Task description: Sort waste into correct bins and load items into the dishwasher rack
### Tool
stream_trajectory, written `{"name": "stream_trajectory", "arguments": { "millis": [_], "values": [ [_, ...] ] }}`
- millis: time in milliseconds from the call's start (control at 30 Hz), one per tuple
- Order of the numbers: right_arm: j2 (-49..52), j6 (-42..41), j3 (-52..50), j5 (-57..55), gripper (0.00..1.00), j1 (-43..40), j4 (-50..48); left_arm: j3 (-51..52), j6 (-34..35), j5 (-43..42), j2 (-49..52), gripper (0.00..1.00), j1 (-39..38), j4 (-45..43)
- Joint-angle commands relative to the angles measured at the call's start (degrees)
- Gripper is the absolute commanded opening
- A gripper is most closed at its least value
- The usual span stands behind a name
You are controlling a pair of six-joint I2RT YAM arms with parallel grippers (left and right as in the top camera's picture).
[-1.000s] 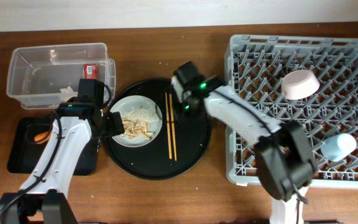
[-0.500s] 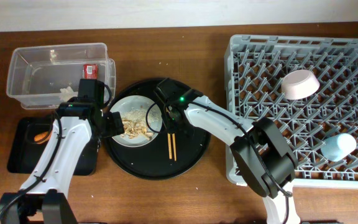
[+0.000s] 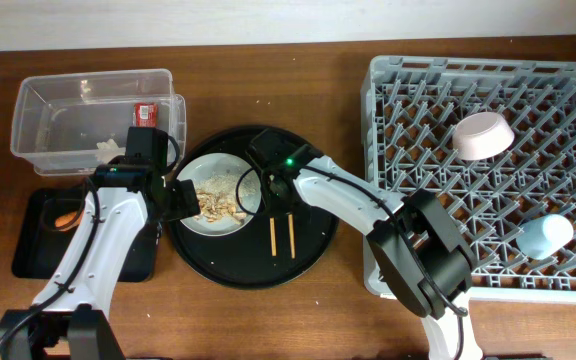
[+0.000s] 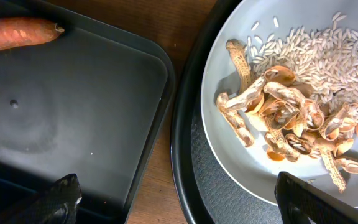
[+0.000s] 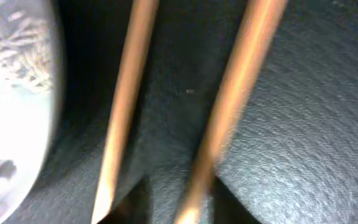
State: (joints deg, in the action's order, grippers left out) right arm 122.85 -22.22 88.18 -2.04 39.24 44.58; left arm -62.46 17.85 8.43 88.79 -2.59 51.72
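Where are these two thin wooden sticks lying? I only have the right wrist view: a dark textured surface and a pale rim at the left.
Observer: The thin wooden chopsticks lie side by side, a gap between them, on the large round black tray, just right of the grey-white round plate.
Operator: What is on that plate?
Observer: White rice and pale beige shell-like scraps, seen clearly from the left wrist.
Operator: Is anything loaded in the rack?
Observer: Yes, a white bowl and a small light-blue cup sit in the large grey plastic dishwasher rack.
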Motion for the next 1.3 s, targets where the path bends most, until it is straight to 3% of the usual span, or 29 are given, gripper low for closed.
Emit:
{"name": "stream_trajectory", "arguments": {
  "millis": [0,133,300,533,700,867,1033,1167,1200,1267],
  "values": [
    [1.5,-1.6,-0.5,0.5,0.13,0.5,1.0,0.0,0.8,0.6,-1.0,0.99,0.3,0.2],
    [1.5,-3.8,-0.5,1.7,0.04,0.5,1.9,0.0,0.8,0.6,-1.0,0.99,0.3,0.2],
    [-0.1,-3.8,-0.2,3.5,0.04,-0.2,2.6,0.0,0.8,0.4,-1.0,0.99,0.3,0.2],
    [-14.5,0.7,2.2,3.5,0.04,-8.3,8.2,0.0,0.8,0.4,-1.0,0.99,0.3,0.2],
    [-25.9,2.8,2.1,-0.9,0.04,-19.4,17.0,0.0,0.8,0.4,-1.0,0.99,0.2,0.2],
    [-25.2,6.2,-0.7,-0.9,0.04,-27.3,21.1,0.0,0.8,0.4,-1.0,0.99,0.2,0.2],
    [-25.0,7.0,-8.7,-0.8,0.04,-27.6,16.6,0.0,0.8,0.4,-1.0,0.99,0.2,0.2],
    [-25.0,7.0,-9.5,0.3,0.05,-27.6,15.8,0.0,0.8,0.4,-1.0,0.99,0.2,0.2],
    [-25.0,7.0,-9.5,0.3,0.09,-27.6,15.9,0.0,0.8,0.4,-1.0,0.99,0.2,0.2],
    [-25.0,7.0,-9.5,1.2,0.40,-27.6,15.9,0.0,0.8,0.4,-1.0,0.99,0.2,0.2]
  ]
}}
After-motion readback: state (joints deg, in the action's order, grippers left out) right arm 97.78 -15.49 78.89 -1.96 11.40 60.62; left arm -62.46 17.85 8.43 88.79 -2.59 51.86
